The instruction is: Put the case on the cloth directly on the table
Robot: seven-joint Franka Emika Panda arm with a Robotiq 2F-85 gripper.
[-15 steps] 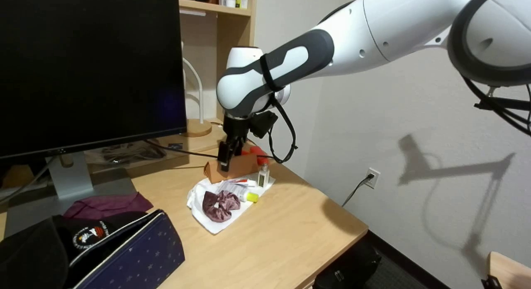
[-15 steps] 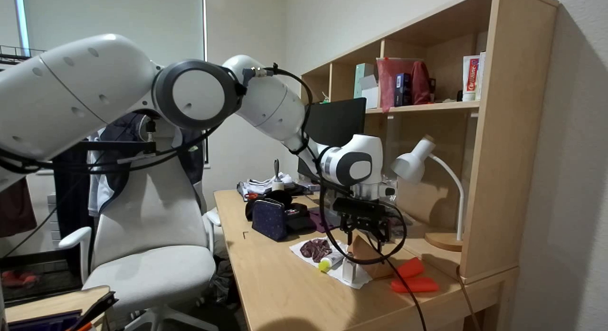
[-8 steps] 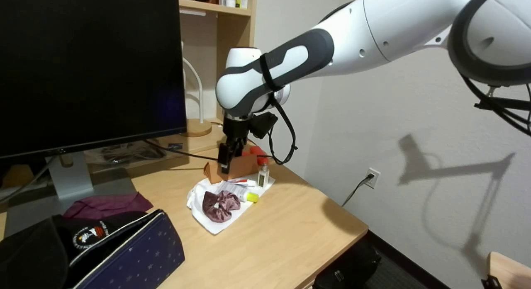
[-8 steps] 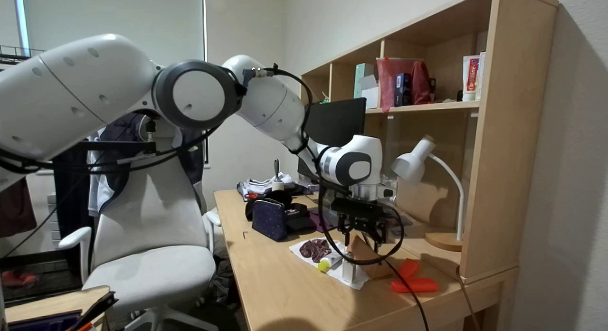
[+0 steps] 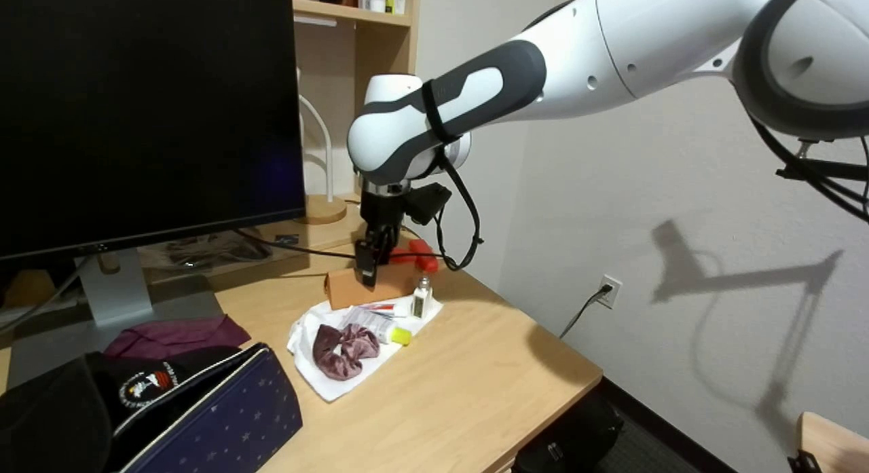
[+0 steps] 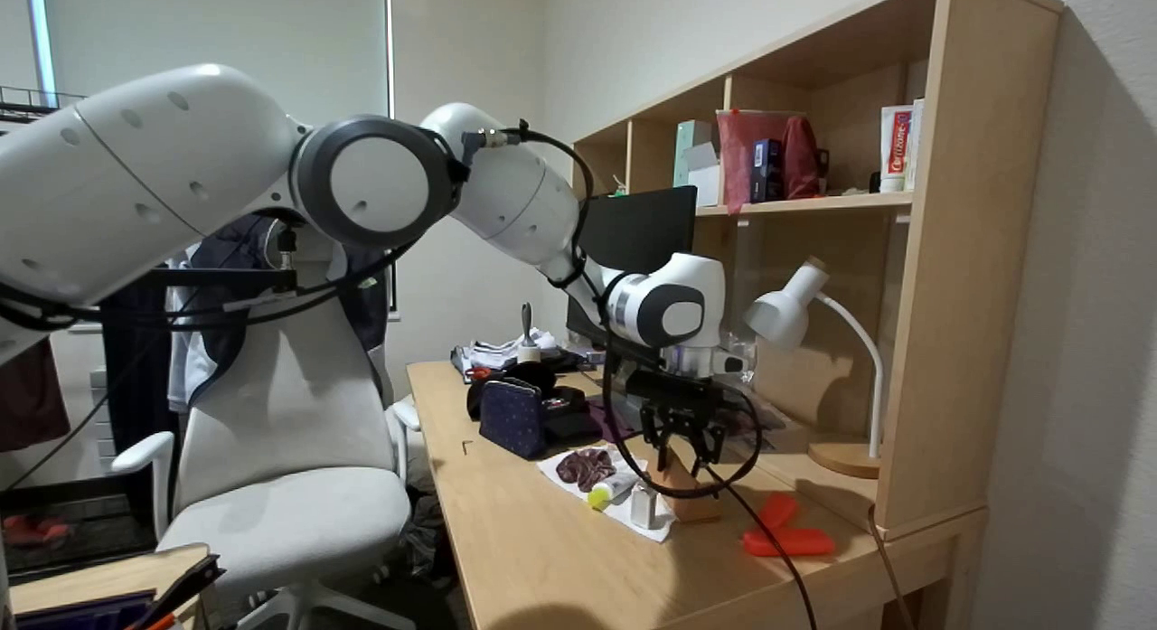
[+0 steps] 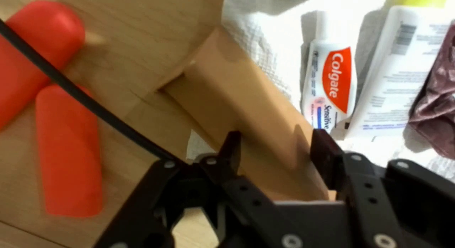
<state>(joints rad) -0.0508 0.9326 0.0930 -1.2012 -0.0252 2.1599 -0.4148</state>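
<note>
The case (image 7: 254, 114) lay directly below the tool (image 7: 275, 139), between its jaws. In the wrist view, the case's long axis ran aslant from far left to near right, while the line from jaw to jaw went almost straight left to right, so the jaws faced the case obliquely rather than square across it. They stood apart, the left one over the case's left face and the right one close against its right edge; whether they had clamped it, I could not tell.

The white cloth (image 7: 280, 38) showed along the case's right side, and a small white patch (image 7: 196, 146), probably the same cloth, showed on its left, so the case seemed to rest partly on it. Just to its right lay a toothpaste tube (image 7: 332, 80). In an exterior view, the case ran left to right along the cloth's far edge, the tool over about its middle, with the worktop (image 5: 475, 364) stretching to the near right.

I judged this to be the grasp, with the move from cloth to worktop not yet done. The slant looked decisive: closing that way could have swivelled the case or dragged the cloth, and squaring the tool to the long axis promised a steadier lift.
</note>
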